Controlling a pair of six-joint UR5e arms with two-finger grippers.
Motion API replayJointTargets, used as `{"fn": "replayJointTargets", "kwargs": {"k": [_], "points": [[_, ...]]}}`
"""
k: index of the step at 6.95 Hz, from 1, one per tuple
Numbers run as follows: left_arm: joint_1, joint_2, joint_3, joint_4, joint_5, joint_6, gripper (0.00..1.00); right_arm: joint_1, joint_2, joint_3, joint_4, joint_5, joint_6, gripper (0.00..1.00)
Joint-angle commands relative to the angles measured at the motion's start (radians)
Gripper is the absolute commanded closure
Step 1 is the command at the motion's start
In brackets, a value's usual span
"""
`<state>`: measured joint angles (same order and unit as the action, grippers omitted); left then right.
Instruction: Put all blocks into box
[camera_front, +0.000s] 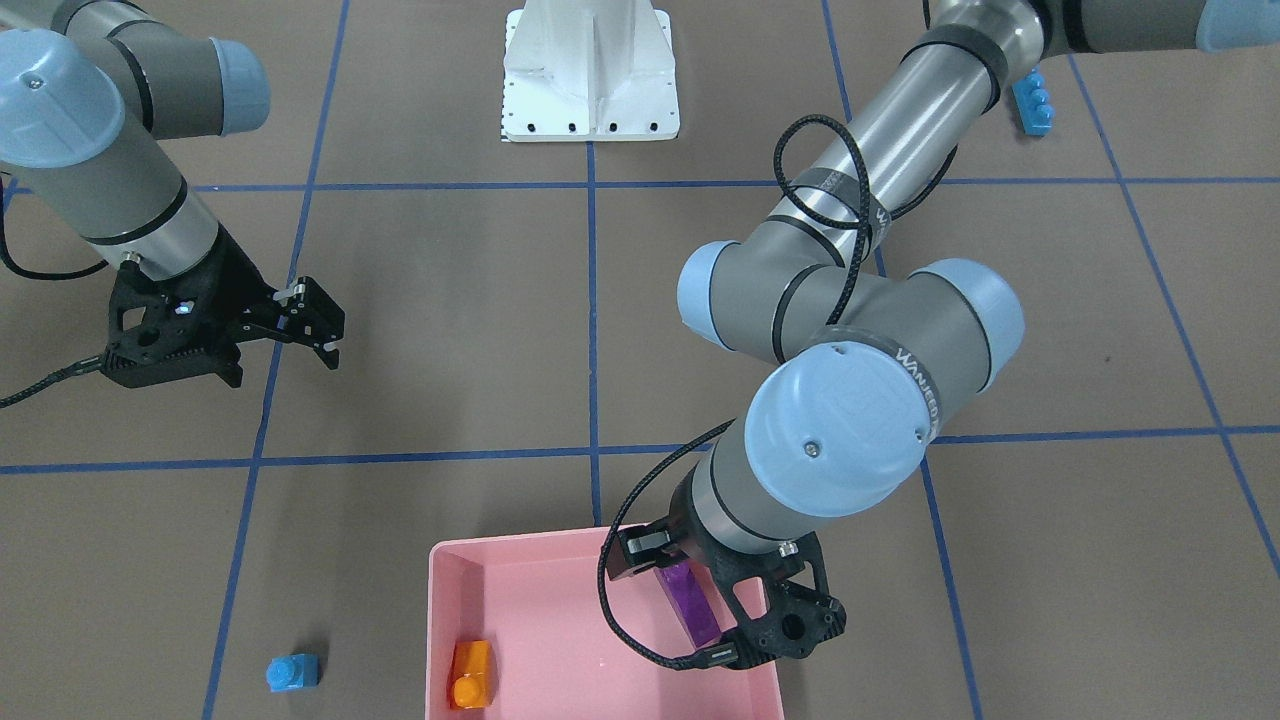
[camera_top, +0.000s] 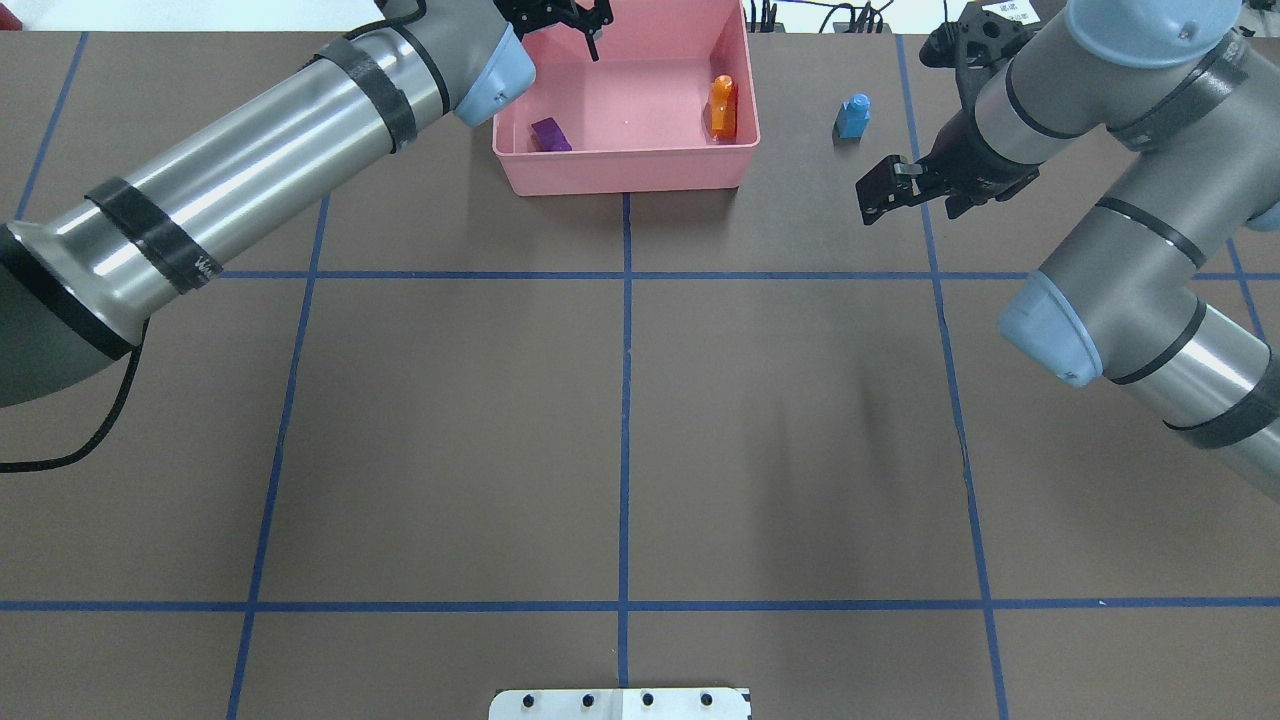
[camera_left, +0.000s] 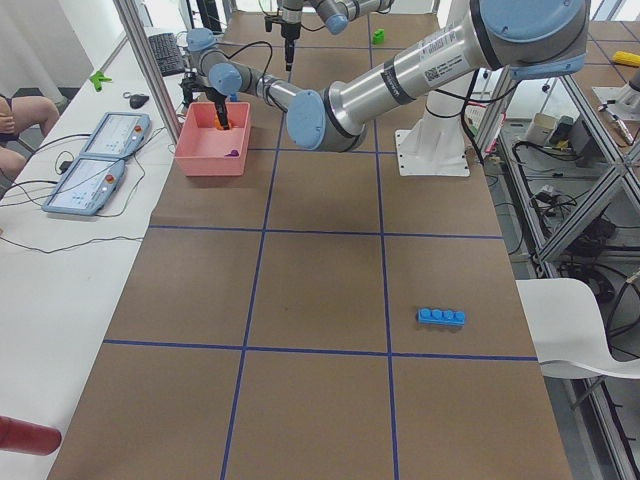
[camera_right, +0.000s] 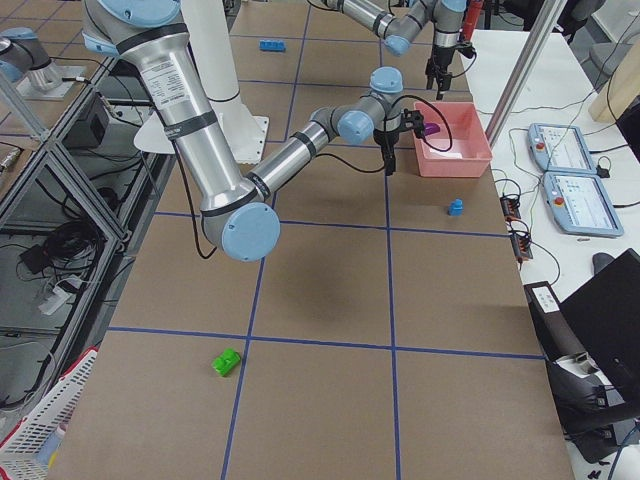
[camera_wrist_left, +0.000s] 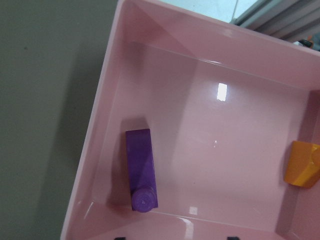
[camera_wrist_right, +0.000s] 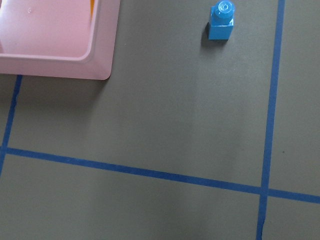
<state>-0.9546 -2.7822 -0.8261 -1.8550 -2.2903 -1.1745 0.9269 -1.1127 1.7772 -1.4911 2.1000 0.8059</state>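
The pink box (camera_top: 620, 172) sits at the table's far edge. A purple brick (camera_wrist_left: 141, 170) and an orange brick (camera_wrist_left: 302, 165) lie inside it, apart. My left gripper (camera_top: 572, 25) hovers open and empty over the box, above the purple brick (camera_front: 692, 600). The tiny blue brick (camera_top: 852, 116) stands on the table beside the box. My right gripper (camera_top: 885, 195) is open and empty, in the air a little short of it. The long blue brick (camera_left: 441, 317) lies far off on the left side. The green brick (camera_right: 228, 362) lies far off on the right side.
The white robot base (camera_front: 590, 80) stands at the table's near edge. Blue tape lines mark a grid on the brown table. Two tablets (camera_right: 565, 170) lie on the operators' bench beyond the box.
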Motion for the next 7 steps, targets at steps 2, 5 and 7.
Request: {"fn": "replayJointTargets", "kwargs": {"k": [2, 5, 7], "points": [[-0.004, 0.426, -0.493, 0.031, -0.031, 0.15, 0.0, 0.033, 0.152, -0.211, 0.0, -0.038, 0.006, 0.0], [-0.001, 0.716, -0.717, 0.023, -0.034, 0.318, 0.0, 0.046, 0.284, -0.55, 0.219, -0.12, 0.006, 0.01], [-0.001, 0.721, -0.722, 0.023, -0.031, 0.317, 0.0, 0.05, 0.371, -0.793, 0.411, -0.152, 0.006, 0.02]]}}
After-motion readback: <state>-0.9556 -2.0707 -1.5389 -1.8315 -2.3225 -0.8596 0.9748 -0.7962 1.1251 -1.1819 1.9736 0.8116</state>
